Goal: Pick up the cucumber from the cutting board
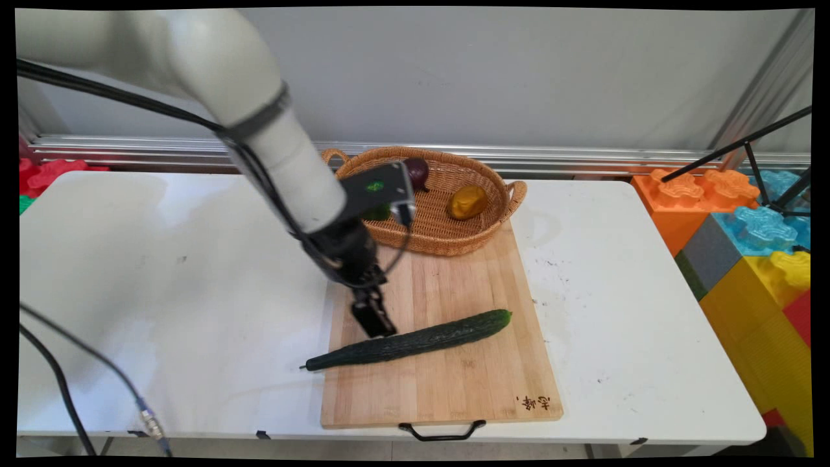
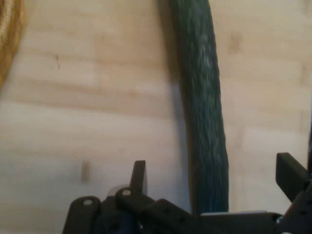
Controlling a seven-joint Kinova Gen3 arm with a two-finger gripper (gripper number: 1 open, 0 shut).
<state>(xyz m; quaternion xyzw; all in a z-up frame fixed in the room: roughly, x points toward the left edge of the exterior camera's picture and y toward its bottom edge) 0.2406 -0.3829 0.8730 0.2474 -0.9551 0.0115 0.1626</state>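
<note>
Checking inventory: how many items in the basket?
3 visible in the basket: purple onion at back, yellow fruit right, green item partly hidden by arm; more may be hidden.

A dark green cucumber [image 1: 415,340] lies on a light brown wooden board [image 1: 454,383]. The basket [image 1: 447,237] is tan. The bench [image 1: 162,285] is white.

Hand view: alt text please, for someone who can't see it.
A dark green cucumber lies on a pale wooden cutting board, running up between the gripper's two open black fingers. A woven basket's edge shows at upper left.
</note>
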